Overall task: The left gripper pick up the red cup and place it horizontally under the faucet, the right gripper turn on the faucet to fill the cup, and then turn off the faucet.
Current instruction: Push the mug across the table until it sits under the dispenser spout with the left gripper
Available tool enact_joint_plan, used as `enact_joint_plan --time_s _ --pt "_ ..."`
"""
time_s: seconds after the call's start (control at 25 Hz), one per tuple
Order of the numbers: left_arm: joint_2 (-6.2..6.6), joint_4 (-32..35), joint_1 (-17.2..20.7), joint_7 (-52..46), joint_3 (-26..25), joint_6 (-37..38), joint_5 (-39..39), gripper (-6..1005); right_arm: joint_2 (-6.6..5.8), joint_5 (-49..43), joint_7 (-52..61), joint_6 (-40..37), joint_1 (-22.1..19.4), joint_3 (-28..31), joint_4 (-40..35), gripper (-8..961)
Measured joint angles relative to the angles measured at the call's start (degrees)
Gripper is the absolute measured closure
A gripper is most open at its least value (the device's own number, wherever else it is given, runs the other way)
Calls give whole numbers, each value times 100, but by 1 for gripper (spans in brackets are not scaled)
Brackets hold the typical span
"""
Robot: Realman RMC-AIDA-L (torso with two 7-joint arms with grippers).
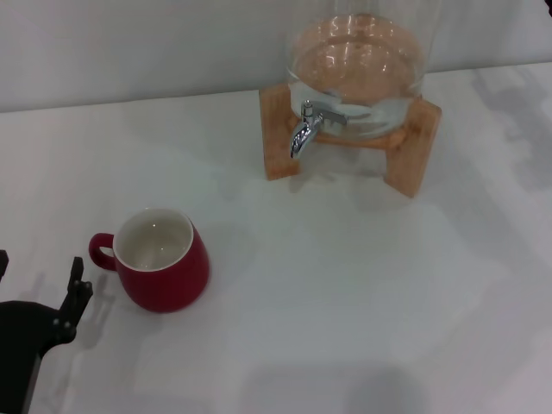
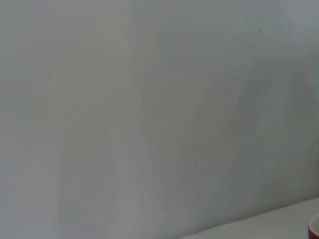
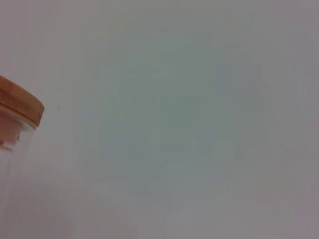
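1. The red cup (image 1: 161, 259) stands upright on the white desk (image 1: 345, 302), mouth up, white inside showing and empty, in the near-left part of the head view.
2. Its small loop handle (image 1: 101, 251) sticks out to the robot's left, straight toward the left claw (image 1: 65, 302).
3. The left claw sits low at the near-left corner, just beside the cup and clear of it, with the handle between the two.
4. One black finger (image 1: 78, 289) shows in full and only a sliver of another at the frame edge, set wide apart, so the claw is open.
5. The left wrist view gives mostly blank wall and just a red sliver of the cup (image 2: 315, 230) at the corner, so the claw appears to point past the cup, not at it.
6. The key relation: the cup lies to the right of the left claw and a little farther from the robot, so the reach likely goes rightward and slightly forward, meeting the handle side first.
7. The faucet (image 1: 306, 127) hangs at the front of the glass jar (image 1: 362, 60) on its wooden stand (image 1: 278, 142), well apart from the cup, far and to the right.
8. The right claw is not in the head view; its wrist camera catches only the jar's wooden lid (image 3: 20, 105).
9. Judged from this, the pickup is not yet done.
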Motion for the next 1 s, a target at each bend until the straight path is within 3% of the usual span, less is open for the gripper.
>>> enact_joint_plan --time_s 1.0 --pt "62 -244 -256 -34 9 543 30 123 46 1 0 40 -47 0 0 291"
